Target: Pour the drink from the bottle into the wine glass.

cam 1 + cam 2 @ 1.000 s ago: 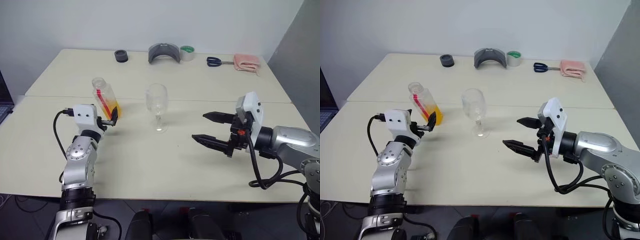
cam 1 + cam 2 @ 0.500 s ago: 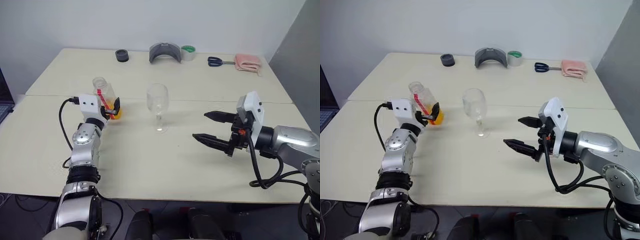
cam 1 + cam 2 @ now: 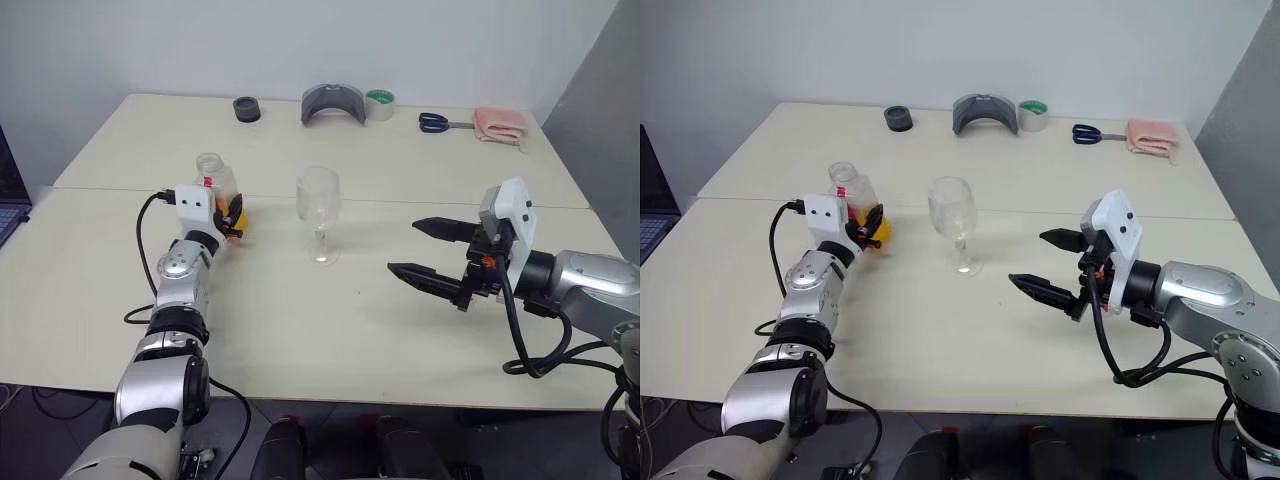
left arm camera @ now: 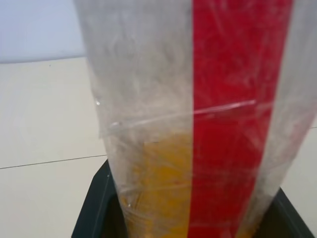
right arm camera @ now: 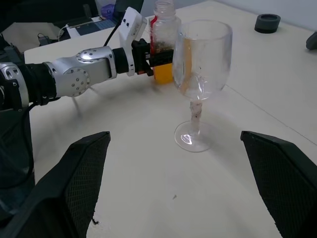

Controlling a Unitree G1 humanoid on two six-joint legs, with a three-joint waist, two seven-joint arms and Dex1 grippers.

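1. The left gripper (image 3: 868,226) is clamped on the bottle (image 3: 213,178), uncapped, upright, left of the glass (image 3: 318,197).
2. The right gripper (image 3: 428,251) hangs wide open, holding nothing.
3. The glass looks empty; lifting and pouring remain.

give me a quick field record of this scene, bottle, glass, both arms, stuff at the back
bottle: bottle upright on the table, no cap on, orange drink low in it
left gripper: left gripper shut on the bottle's lower part
wine glass: wine glass upright, empty, beside the bottle, apart from it
right gripper: right gripper jaws open, holding nothing, above the table on the glass's other side
far edge: black round object, grey curved object, tape roll, scissors, pink cloth
pouring: not started
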